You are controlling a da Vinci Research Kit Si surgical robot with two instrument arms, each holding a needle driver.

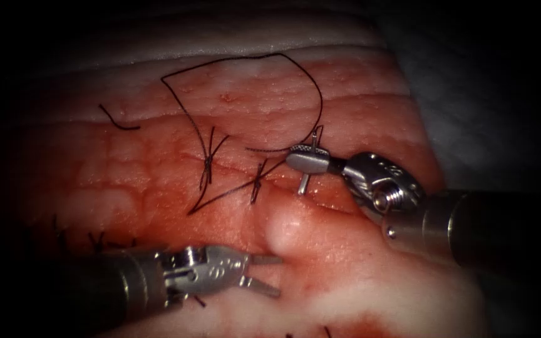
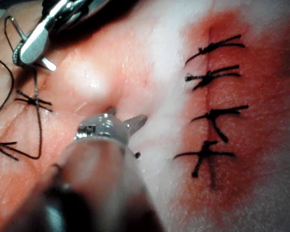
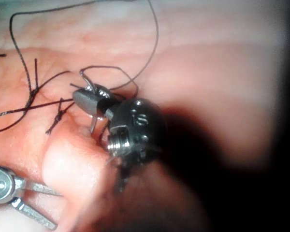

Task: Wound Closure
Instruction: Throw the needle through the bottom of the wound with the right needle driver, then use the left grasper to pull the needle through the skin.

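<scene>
Tissue (image 1: 345,263) bears two knotted stitches (image 1: 208,164) along the cut (image 1: 320,197), where the right tool (image 1: 306,159) clamps the needle (image 1: 304,183) above it, while the left tool (image 1: 264,273) gapes empty.

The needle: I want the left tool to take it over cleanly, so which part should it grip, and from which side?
Probably the bare end of the needle sticking out below the right tool, whose shut jaws clamp it mid-curve. The open, empty left tool sits below, so coming up from there looks clearest. The other end carries the thread; avoid it.
</scene>
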